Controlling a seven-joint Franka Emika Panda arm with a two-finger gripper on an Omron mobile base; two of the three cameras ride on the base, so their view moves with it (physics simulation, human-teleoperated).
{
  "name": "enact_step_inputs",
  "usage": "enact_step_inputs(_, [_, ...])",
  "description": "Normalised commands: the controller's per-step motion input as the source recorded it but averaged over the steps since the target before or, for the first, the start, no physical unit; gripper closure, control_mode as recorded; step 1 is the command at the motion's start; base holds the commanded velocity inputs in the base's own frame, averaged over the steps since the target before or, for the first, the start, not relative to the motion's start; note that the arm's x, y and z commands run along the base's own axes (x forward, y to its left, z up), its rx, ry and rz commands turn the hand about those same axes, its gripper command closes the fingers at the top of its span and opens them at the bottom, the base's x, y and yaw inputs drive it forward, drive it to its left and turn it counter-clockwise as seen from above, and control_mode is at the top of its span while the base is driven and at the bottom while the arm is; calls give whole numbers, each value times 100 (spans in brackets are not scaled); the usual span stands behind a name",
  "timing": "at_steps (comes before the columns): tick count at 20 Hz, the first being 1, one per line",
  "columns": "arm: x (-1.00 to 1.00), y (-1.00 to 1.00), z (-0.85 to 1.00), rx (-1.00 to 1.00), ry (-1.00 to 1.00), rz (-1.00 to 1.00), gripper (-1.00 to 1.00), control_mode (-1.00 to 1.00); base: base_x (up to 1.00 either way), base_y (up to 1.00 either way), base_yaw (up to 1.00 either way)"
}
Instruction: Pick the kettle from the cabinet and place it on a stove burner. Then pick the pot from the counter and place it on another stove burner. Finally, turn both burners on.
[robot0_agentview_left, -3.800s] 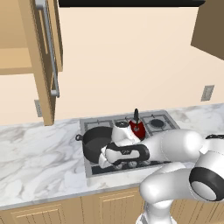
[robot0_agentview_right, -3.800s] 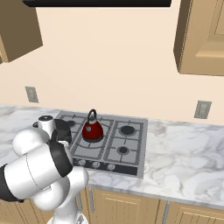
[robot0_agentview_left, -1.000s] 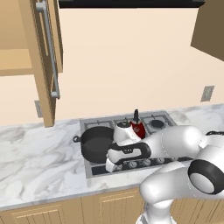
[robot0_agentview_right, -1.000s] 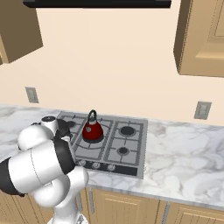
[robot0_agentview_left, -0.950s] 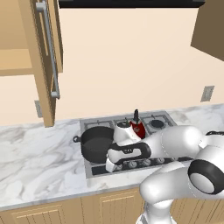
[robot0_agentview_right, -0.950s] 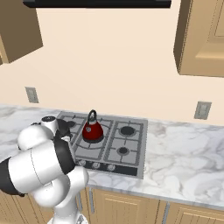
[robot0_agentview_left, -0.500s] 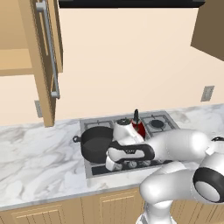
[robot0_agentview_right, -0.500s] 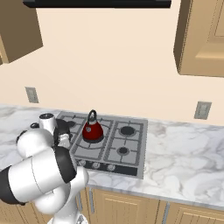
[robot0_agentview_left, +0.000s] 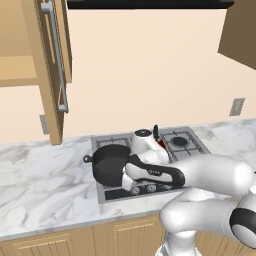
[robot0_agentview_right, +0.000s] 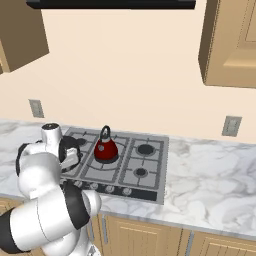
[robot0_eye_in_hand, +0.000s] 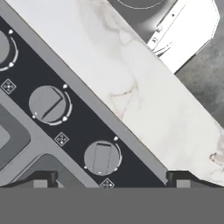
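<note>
In the left base view, the open tan wooden cabinet fills the upper left; below it the veined marble counter runs across. Centre frame, the wide matte black pot sits on a left burner of the grey steel cooktop. In the right base view, the glossy dark-red kettle stands on the middle burner, centre-left. In the hand view, the gripper hangs spread wide over 3 round grey knobs, holding nothing.

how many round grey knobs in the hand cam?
3: one round grey knob between the fingertips, one up-left of it, one cut by the left edge. More may lie outside.
</note>
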Motion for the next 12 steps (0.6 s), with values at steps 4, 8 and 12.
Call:
enact_step_inputs(4, [-26,-1,30,0,0,0,-100,-100,0,0,0])
enact_step_inputs(8, [-32,-3,29,0,0,0,-100,-100,0,0,0])
enact_step_inputs(12, [-35,-6,31,0,0,0,-100,-100,0,0,0])
